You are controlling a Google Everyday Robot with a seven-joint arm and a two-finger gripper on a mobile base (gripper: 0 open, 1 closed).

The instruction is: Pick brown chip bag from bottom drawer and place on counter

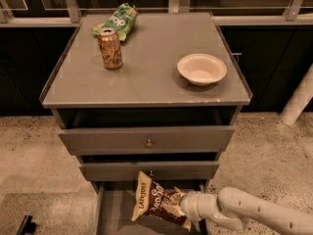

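Brown chip bag (154, 202), crinkly and dark with a cream-yellow end strip and white lettering, is held tilted above the open bottom drawer (115, 214), the lowest of three grey drawers, a shallow tray with a plain flat floor. The bag's cream strip points up and to the left, and its top corner overlaps the lower edge of the drawer front above. Your claw (180, 205), the two-finger end of a smooth white arm (254, 214) reaching in from the lower right, is closed on the right end of the brown chip bag, where the foil bunches up against it. The bag hangs over the right half of the drawer, with bare grey floor showing to its left. Above it sit the middle grey drawer (149, 170) and the top grey drawer (146, 140), each with a small round knob and each pulled out a little. The worktop (146, 82), a flat square grey surface with a thin raised rim, caps the cabinet. On it, near the back left, a copper-coloured drink can (110, 48) stands upright, and just behind it lies a crumpled green chip bag (117, 22). A shallow white round bowl (202, 68) rests toward the right edge, well apart from the can. Speckled grey stone flooring (29, 151) surrounds the cabinet.
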